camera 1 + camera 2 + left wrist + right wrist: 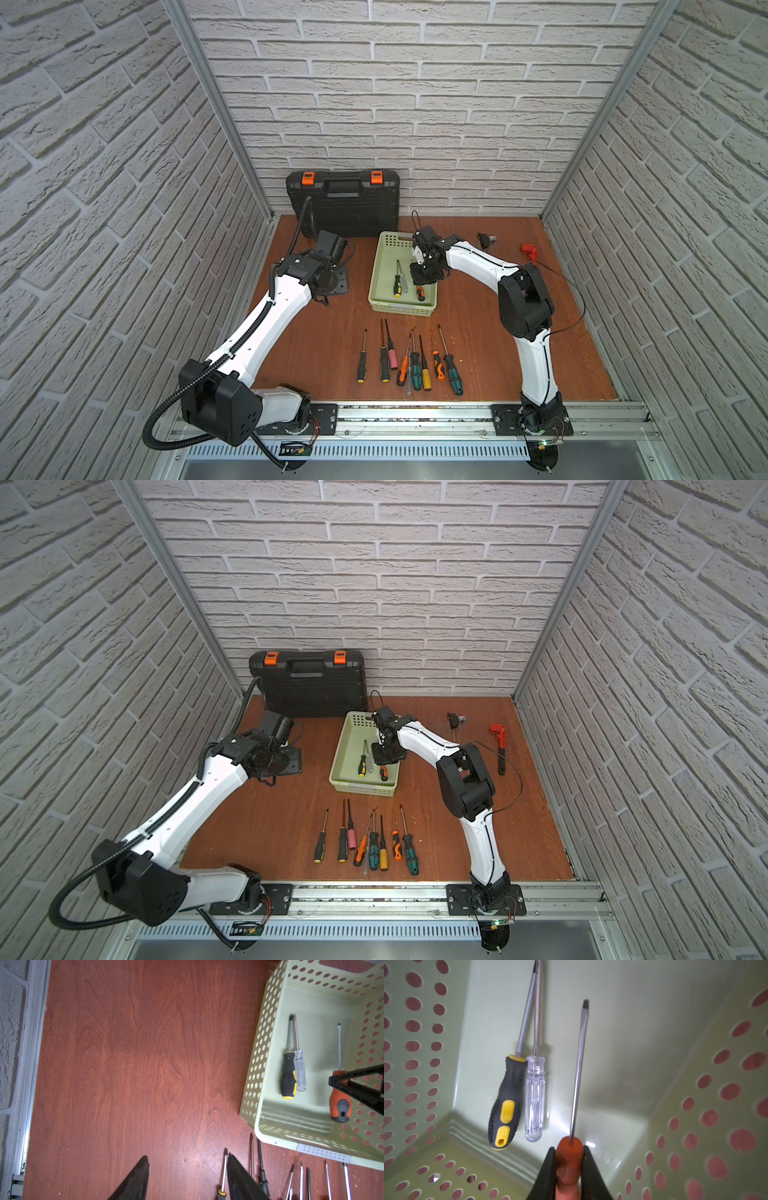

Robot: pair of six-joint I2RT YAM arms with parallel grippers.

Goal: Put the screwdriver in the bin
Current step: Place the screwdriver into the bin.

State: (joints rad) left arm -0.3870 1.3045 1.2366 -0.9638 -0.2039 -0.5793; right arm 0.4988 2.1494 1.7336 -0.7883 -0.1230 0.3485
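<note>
The orange-handled flathead screwdriver is inside the bin, mid-frame in a top view. My right gripper is clamped on its handle, and it seems to hang just off the floor. I'd ease it lower, keeping the shaft parallel to the black-and-yellow screwdriver and clear-handled screwdriver beside it. Then I'd let go and lift straight out, minding the perforated wall. My left gripper stands parted and empty over bare table, left of the bin. The row of spare screwdrivers lies lower in frame.
</note>
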